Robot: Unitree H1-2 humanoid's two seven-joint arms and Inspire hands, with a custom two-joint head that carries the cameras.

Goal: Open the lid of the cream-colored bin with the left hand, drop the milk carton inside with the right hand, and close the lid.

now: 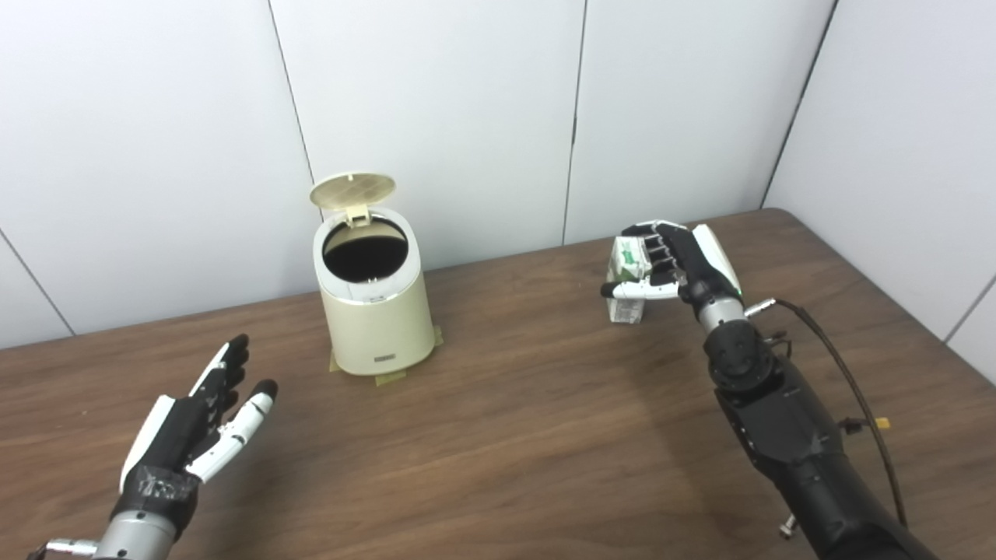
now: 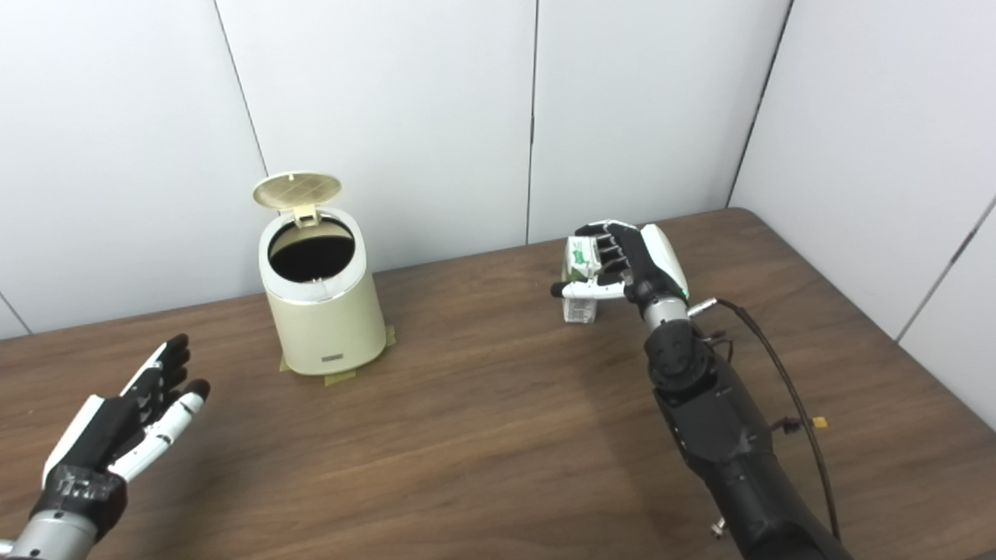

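Wood-grain table, set into a corner of white wall panels. All the work sits on the far half.

Cream-colored bin, far left of centre, upright. Yellowish tape tabs show at its base on several sides, probably to stop it sliding when the lid mechanism is pressed. Its round lid stands tipped back on the rear hinge, so the dark mouth is fully exposed: the opening step looks done and the bin is ready to receive. A small dark label plate sits low on the front; the writing on it is too small to read.

Right arm reaches forward from the lower right, a black cable looping along its outer side. The right hand is wrapped around the milk carton: fingers curled over the top and far face, thumb lying across the near face. The carton stands upright with its base on or just above the table, well apart from the bin to the right; I cannot tell whether it has left the surface. Judged step: grasp made, lift and carry to the bin not yet done.

Left hand, near left, holds nothing, fingers straight and spread, palm turned inward, short of the bin. It seems parked clear of the carry path, near enough to shut the lid afterwards.

Carton print: green and white graphics, no wording legible.
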